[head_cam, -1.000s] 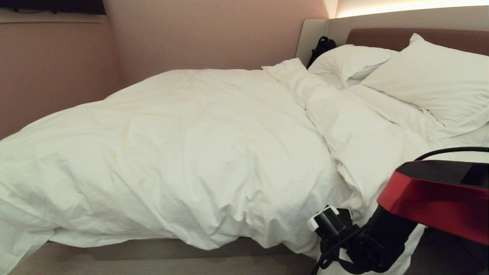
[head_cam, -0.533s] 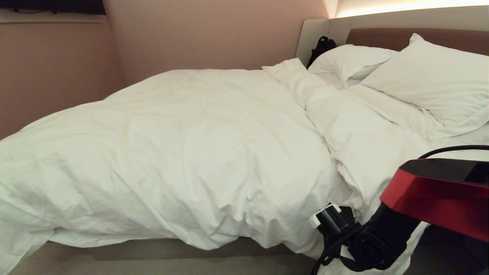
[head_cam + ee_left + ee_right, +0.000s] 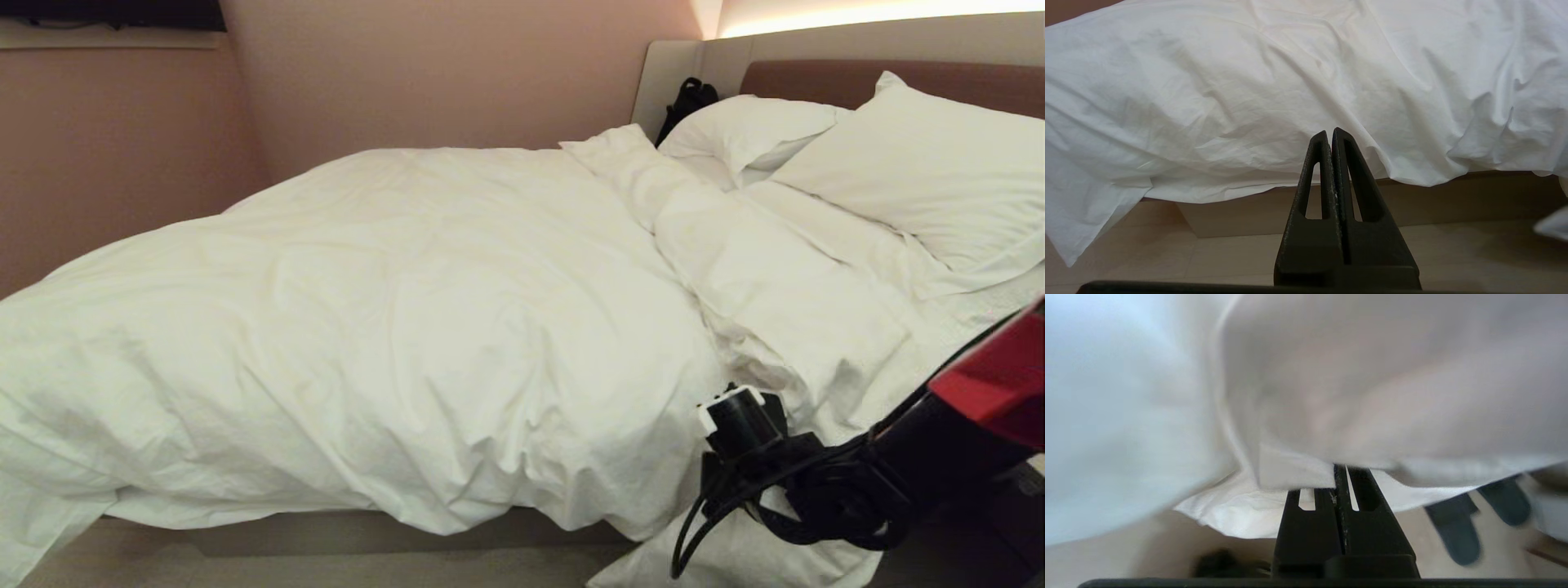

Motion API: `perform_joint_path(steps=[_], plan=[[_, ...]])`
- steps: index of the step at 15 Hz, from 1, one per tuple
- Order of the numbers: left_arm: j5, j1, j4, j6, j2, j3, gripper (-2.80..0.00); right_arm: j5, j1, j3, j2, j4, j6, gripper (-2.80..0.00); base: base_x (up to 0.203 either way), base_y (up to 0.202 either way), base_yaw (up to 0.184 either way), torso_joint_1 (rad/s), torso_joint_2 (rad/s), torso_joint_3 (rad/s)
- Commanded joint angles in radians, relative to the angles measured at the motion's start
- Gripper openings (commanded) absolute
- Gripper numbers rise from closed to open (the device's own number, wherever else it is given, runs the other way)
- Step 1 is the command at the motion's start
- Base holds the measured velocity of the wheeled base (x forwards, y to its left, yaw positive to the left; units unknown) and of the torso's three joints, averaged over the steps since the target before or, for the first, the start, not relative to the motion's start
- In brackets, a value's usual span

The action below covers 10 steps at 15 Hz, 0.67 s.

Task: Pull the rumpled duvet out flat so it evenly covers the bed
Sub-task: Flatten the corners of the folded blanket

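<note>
- The bed runs from the near left to the headboard at the far right; only a strip of its grey-beige base shows under the overhanging cloth.
- The duvet lies heaped over most of the mattress, puffy and creased, bunched toward the robot's left and spilling over the near edge; a thick fold runs up toward the pillows, and a flap hangs low near the floor at the near right.
- The right claw is low at the near right side of the bed, its fingers together and clamped on a hem of the duvet; cloth drapes over the tips in the right wrist view.
- The left claw hangs parked below the near edge, fingers together on nothing, the duvet's edge beyond it.
- To do the pull well, I judge the right arm should draw the pinched hem toward the headboard end, low and steady, so the bunched fold opens rather than dragging the whole heap.
- The grip looks shallow, on the hem only; a sharp tug could slip it free, so a slow pull with the cloth kept taut seems wiser.
- Pulling too far off the side would leave the far edge short.
</note>
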<state>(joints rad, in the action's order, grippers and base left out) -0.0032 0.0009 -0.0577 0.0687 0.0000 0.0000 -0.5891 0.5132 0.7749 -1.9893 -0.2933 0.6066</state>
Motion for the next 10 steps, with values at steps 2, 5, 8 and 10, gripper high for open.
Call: perform_joint_path(steps=[2,5,8,10], plan=[[0.0,0.001,-0.001,0.0,0.002,0.0,-2.8,0.03,0.0,0.056,0.223,0.128,0.003,-2.8,0.0,0.0,0.0,0.0,0.0,0.0],[0.002,-0.001,-0.001,0.0,0.002,0.0,-2.8,0.095,0.001,0.263,0.385,0.377,0.007,-2.8,0.0,0.0,0.0,0.0,0.0,0.0],[0.002,0.001,-0.001,-0.001,0.002,0.0,-2.8,0.145,0.002,0.43,0.478,0.583,0.012,-2.8,0.0,0.0,0.0,0.0,0.0,0.0],[0.002,0.001,-0.001,-0.001,0.002,0.0,-2.8,0.186,0.007,0.449,0.487,0.629,0.015,-2.8,0.0,0.0,0.0,0.0,0.0,0.0]])
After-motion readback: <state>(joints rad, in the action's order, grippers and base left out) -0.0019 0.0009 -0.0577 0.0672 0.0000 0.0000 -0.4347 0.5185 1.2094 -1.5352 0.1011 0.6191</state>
